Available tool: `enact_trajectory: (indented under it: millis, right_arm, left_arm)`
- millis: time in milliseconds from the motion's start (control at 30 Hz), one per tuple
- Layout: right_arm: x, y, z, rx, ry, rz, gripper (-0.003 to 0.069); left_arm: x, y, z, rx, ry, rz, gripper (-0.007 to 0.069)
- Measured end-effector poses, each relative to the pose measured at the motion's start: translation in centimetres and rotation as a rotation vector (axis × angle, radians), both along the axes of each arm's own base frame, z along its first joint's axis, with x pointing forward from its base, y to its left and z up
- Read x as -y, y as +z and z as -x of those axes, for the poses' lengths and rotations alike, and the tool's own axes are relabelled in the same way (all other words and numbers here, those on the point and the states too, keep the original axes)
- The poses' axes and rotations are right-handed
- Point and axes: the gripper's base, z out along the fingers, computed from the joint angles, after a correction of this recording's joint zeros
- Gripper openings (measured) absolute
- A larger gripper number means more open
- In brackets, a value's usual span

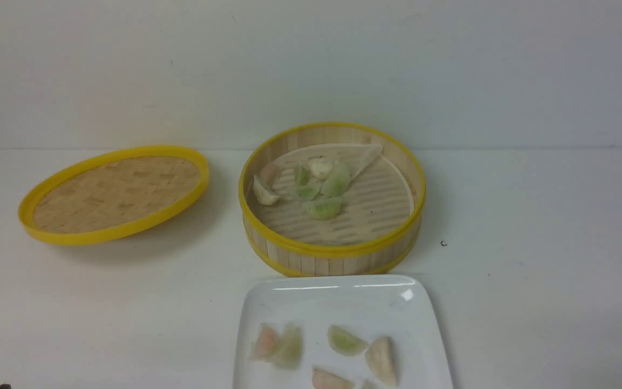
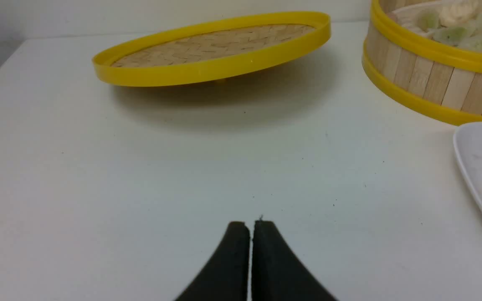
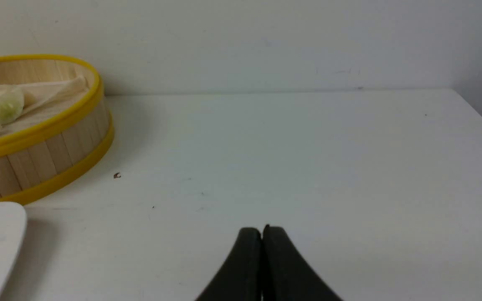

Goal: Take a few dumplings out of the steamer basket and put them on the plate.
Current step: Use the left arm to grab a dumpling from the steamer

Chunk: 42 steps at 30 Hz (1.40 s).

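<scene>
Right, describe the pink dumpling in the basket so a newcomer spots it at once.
Find the round yellow-rimmed basket behind the square white plate. Inside it, look toward its left wall, at the far side of the crescent-shaped white dumpling. The one you want is the only pinkish dumpling in there; its neighbours are white or pale green.

Soft, rather dim light; glare streaks the glossy white square plate (image 1: 343,292), and a blurred shadow underlies the tilted woven lid (image 1: 122,189).
</scene>
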Motion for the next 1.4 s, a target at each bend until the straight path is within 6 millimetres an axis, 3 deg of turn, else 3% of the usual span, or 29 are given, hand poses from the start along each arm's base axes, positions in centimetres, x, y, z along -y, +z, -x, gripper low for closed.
enact_trajectory:
  millis: [700, 867, 1033, 1133, 1167, 1200, 1300, 1333, 1400]
  right_arm:
    - [0.0, 0.0, 0.0, 0.0, 0.0, 0.0, -0.0015]
    - [0.0, 0.0, 0.0, 0.0, 0.0, 0.0, -0.0015]
    - [0.0, 0.0, 0.0, 0.0, 0.0, -0.001, -0.0015]
    - [0.0, 0.0, 0.0, 0.0, 0.0, -0.001, -0.0015]
    - [0.0, 0.0, 0.0, 0.0, 0.0, -0.001, -0.0015]
    - [0.0, 0.0, 0.0, 0.0, 0.0, -0.001, -0.0015]
    - [0.0, 0.0, 0.0, 0.0, 0.0, -0.001, -0.0015]
    - [0.0, 0.0, 0.0, 0.0, 0.0, -0.001, -0.0015]
    - [0.0, 0.0, 0.0, 0.0, 0.0, 0.0, -0.0015]
  left_arm:
    - [0.0, 0.0, 0.0, 0.0, 0.0, -0.001, -0.0006]
    - [0.2, 0.9, -0.2, 0.098, 0.014, 0.124, -0.0006]
    - [-0.4, 4.1, -0.4, 0.441, 0.084, 0.46, -0.0006]
    - [-1.3, 6.7, 0.3, 0.683, 0.126, 0.592, -0.0006]
    - [-1.4, 6.9, 0.4, 0.691, 0.125, 0.599, -0.0006]
    - [-1.3, 8.6, 0.8, 0.732, 0.109, 0.622, -0.0006]
    - [-0.6, 13.1, 0.2, 0.62, 0.053, 0.559, -0.0006]
    - [-0.3, 13.4, -0.1, 0.562, 0.046, 0.55, -0.0006]
    - [0.5, 15.8, -2.1, 0.303, 0.022, 0.48, -0.0006]
